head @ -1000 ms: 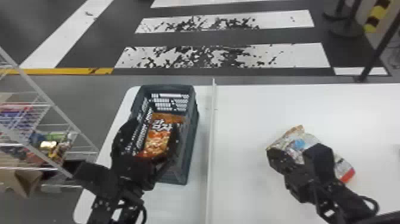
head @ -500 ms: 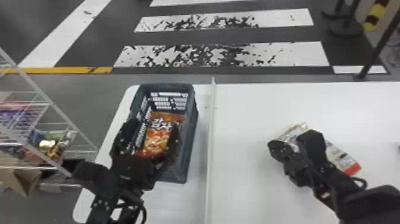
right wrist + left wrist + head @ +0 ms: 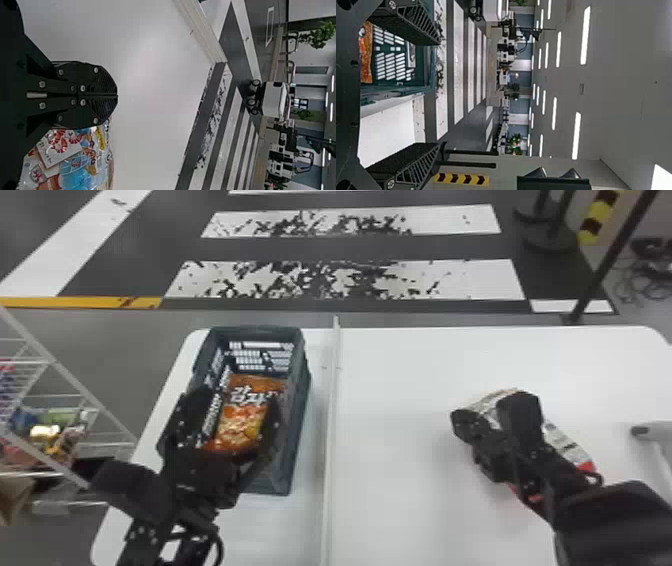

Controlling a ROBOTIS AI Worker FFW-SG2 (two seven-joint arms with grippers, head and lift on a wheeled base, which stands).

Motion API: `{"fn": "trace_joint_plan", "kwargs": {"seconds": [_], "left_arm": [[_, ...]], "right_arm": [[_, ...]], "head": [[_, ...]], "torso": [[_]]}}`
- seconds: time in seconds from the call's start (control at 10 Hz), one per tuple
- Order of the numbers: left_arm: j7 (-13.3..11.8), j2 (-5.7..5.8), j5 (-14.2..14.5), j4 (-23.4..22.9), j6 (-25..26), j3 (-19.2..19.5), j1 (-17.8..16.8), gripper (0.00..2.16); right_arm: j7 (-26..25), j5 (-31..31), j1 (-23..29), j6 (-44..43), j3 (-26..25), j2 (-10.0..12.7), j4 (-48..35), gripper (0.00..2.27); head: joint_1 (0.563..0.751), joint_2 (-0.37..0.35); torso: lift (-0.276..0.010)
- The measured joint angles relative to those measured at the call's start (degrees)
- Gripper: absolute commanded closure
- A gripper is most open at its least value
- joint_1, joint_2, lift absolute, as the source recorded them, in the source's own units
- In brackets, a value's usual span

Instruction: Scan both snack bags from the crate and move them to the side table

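The orange snack bag (image 3: 245, 415) lies in the dark grey crate (image 3: 297, 400). Over it, my left gripper (image 3: 234, 407) stands open, a finger to either side in the head view. In the left wrist view, nothing is between the fingers of the left gripper (image 3: 441, 94); the orange bag (image 3: 365, 55) shows in the crate behind them. On the table's right part, my right gripper (image 3: 462, 422) is above the second snack bag (image 3: 570, 442), partly covering it. The right wrist view has the right gripper (image 3: 117, 95) shut, with the shrimp-printed bag (image 3: 77, 170) beside its fingers, not between them.
A thin white divider (image 3: 331, 430) runs across the white table (image 3: 395, 390) between crate and second bag. Wire shelving (image 3: 50, 360) with goods stands left of the table. At the right edge is a white object with a dark end (image 3: 645, 432).
My right arm has moved forward, and more of its forearm has come in from the right. The second bag appears shifted slightly forward. The left arm has kept about still over the crate.
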Motion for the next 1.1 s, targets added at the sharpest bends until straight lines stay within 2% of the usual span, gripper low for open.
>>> {"fn": "trace_joint_plan", "kwargs": {"seconds": [0.6,1.1], "left_arm": [[-0.09,0.76,0.41,1.37,-0.13,-0.30,-1.03,0.09],[-0.08,0.78,0.45,1.73,-0.18,-0.45,-1.26,0.09]], "right_arm": [[-1.45,-0.34,-1.83,-0.61,-4.58,0.03,3.22,2.22],[-2.85,-1.90,-2.95,-1.21,-6.14,0.14,4.32,2.21]], "head": [[0.695,0.009],[0.695,-0.017]], "torso": [[-0.075],[-0.075]]}}
